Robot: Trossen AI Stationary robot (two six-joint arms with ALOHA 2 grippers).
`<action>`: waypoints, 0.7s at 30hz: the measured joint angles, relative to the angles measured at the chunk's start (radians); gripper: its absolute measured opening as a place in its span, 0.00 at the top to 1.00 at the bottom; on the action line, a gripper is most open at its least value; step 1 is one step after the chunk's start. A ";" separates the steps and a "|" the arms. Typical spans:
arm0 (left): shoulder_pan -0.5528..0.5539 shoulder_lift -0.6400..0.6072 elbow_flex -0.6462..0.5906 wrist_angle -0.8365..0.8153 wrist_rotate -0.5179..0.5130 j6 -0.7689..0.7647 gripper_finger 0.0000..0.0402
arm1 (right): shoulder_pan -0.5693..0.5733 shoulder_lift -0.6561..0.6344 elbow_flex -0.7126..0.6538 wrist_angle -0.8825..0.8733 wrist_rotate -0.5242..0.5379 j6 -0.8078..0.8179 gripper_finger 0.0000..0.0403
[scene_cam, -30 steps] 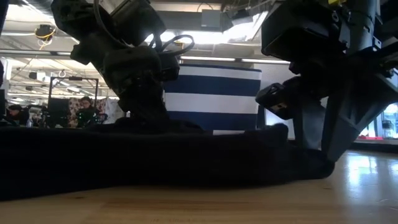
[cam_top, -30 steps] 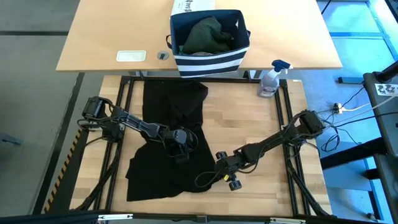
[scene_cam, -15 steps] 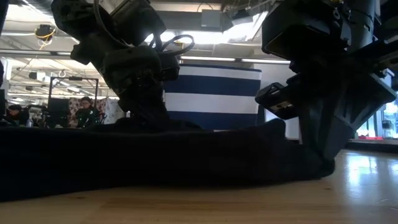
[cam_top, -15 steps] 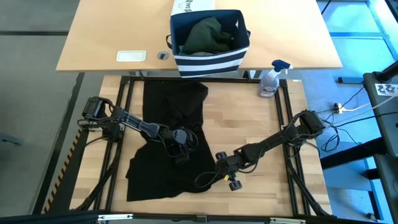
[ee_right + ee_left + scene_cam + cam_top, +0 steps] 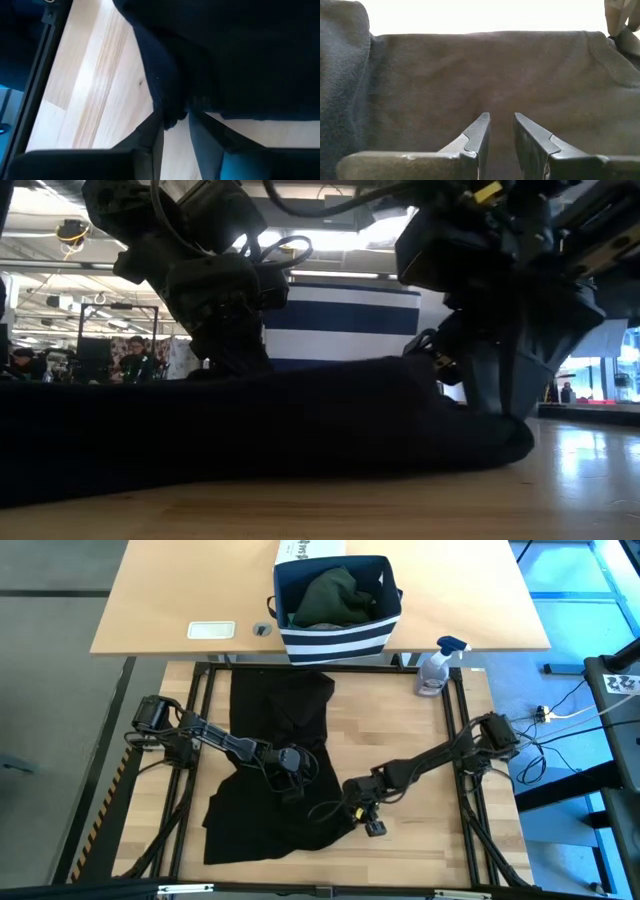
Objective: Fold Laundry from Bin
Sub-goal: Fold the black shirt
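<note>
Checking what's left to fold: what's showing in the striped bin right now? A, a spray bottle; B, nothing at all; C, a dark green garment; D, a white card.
C: the high view shows a dark green garment bunched inside the bin, while the spray bottle and white card sit outside it on the tables.

The black garment [image 5: 275, 765] covers the left half of the wooden surface [image 5: 400, 730], and both arms lie low across it, so no passage is free there. The right half of the surface is mostly bare wood, but the right arm reaches across it. At its far edge the spray bottle [image 5: 436, 668] stands in the way, and the bin [image 5: 338, 635] blocks the middle behind.
</note>
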 joint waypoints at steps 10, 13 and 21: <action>0.000 0.000 0.000 0.000 0.003 0.001 0.80 | -0.021 0.000 0.000 0.030 -0.054 -0.007 0.65; 0.000 0.000 0.000 0.000 0.003 0.001 0.80 | -0.021 0.000 0.000 0.026 -0.037 -0.008 0.61; 0.000 0.000 0.000 0.000 0.003 0.001 0.80 | -0.013 0.000 0.000 0.025 -0.026 -0.012 0.59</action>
